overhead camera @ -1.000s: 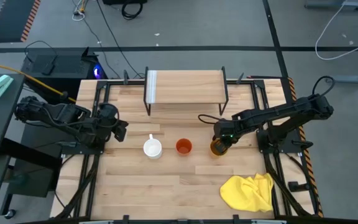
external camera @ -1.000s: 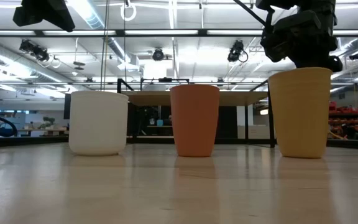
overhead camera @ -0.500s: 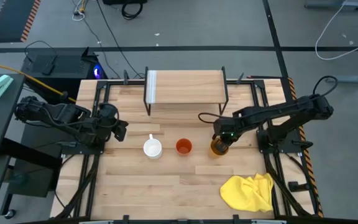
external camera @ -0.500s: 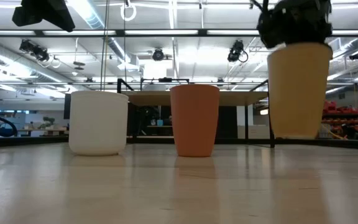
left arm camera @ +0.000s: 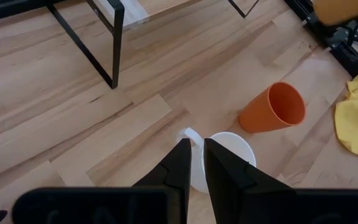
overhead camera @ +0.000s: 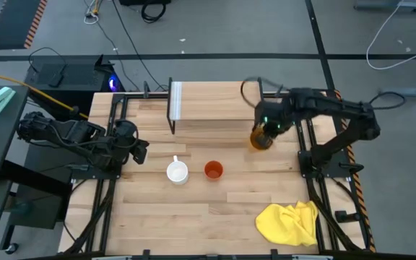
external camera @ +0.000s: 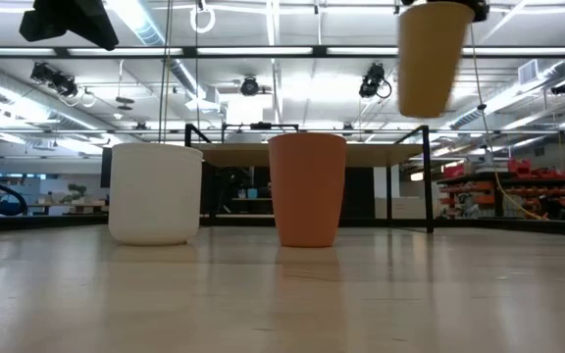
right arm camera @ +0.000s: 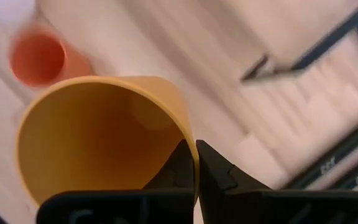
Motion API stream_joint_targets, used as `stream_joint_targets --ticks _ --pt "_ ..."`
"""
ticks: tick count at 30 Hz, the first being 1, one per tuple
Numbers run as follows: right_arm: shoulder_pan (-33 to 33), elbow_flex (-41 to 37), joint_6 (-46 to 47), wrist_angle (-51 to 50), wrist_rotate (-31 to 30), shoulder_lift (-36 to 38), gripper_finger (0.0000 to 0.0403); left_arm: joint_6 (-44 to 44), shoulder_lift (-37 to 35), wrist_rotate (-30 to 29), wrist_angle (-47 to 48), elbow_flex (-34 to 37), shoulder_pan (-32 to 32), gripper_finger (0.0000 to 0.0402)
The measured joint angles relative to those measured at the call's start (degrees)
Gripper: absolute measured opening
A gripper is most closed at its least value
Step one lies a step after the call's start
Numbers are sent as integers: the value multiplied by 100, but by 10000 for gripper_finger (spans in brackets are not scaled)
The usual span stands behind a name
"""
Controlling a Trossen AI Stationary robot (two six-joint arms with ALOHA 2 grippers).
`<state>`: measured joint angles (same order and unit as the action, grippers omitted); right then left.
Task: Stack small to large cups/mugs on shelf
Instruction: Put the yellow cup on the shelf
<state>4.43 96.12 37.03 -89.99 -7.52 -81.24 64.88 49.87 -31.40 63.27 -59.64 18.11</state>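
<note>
**Wooden tabletop, one cup aloft beside the rack**

Wooden tabletop (overhead camera: pixel 193 217): light planked surface in a black frame, grey floor around it; carries every item below.

Shelf (overhead camera: pixel 215 101): low rack, light wooden top board, thin black legs, pale strip at the end far from the right gripper. Nothing stands on its board. Its near end post is just beside the right gripper.

Yellow cloth (overhead camera: pixel 289 222): crumpled, well apart from the right gripper, at the table's front corner on that arm's side.

Right gripper (overhead camera: pixel 266 124): raised above the table by the shelf's end, fingers pinched on the rim of the yellow-orange cup (overhead camera: pixel 259 137), one inside the wall and one outside. The cup hangs clear of the tabletop, high in the low view (external camera: pixel 430 59).

Left gripper (overhead camera: pixel 139 150): waits at the table's left edge, fingers nearly together with a narrow gap, gripping nothing.

White mug (overhead camera: pixel 177 172): upright on the table, just ahead of the left gripper, handle towards the shelf.

Orange-red cup (overhead camera: pixel 213 170): upright beside the white mug, apart from it, between the two grippers.
</note>
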Motion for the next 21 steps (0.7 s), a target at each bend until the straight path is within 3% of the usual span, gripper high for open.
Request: stream_joint_targets --ticks 13,21 --pt "2132 1604 -1460 -10 98 -1005 2 6 0 0 0 0 0 52" --pt "3409 2273 -1861 -3 990 -1751 2 13 0 2 2 0 0 52"
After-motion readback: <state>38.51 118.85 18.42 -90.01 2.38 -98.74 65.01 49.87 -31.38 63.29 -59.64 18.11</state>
